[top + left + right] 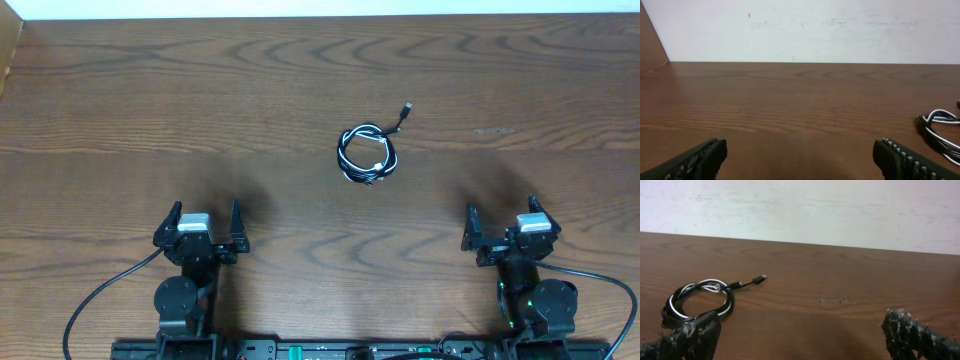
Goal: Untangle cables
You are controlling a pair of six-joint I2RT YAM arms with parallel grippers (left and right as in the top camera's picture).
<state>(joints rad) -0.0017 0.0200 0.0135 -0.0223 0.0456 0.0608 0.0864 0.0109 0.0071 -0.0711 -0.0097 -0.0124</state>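
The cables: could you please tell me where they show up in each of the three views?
Overhead: cables coiled together, slightly right of centre.
Left wrist: cables partly visible, cut by the right edge.
Right wrist: cables at lower left, black plug pointing right.
Shared landmark: the table's far edge under the white wall.

Soft, even light with faint diffuse shadows on the table (300,80); wrist views slightly soft
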